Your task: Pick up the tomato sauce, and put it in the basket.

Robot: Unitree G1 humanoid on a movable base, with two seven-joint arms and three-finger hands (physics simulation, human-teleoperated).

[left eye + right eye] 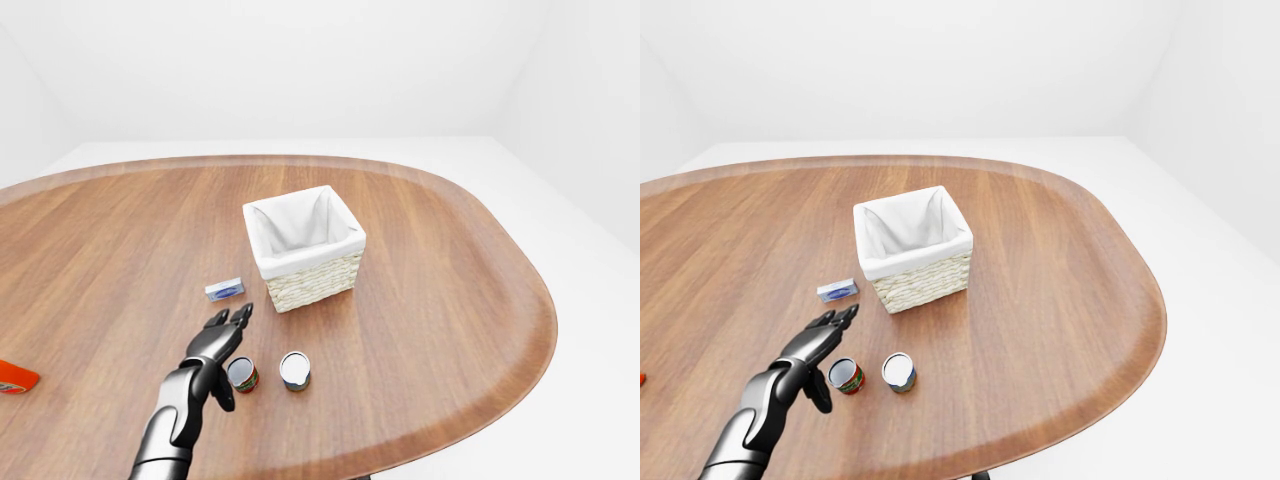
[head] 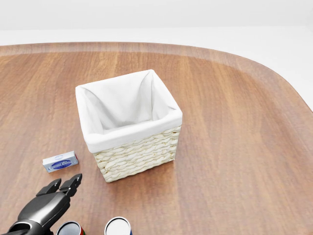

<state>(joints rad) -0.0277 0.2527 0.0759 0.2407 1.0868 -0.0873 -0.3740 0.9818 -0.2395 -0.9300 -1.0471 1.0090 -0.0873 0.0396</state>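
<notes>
The tomato sauce looks to be the small can with a red and green label [image 1: 242, 375], standing upright on the wooden table below the basket in the left-eye view. Only its top [image 2: 70, 228] shows at the bottom edge of the head view. My left hand [image 1: 222, 345] hovers just left of and above this can, fingers spread open, holding nothing. The wicker basket [image 1: 315, 283] with a white cloth lining stands mid-table and has nothing inside it. My right hand does not show in any view.
A second can with a pale label [image 1: 295, 370] stands just right of the red one. A small blue and white box [image 1: 225, 290] lies left of the basket. A red object [image 1: 15, 377] lies at the far left edge of the left-eye view.
</notes>
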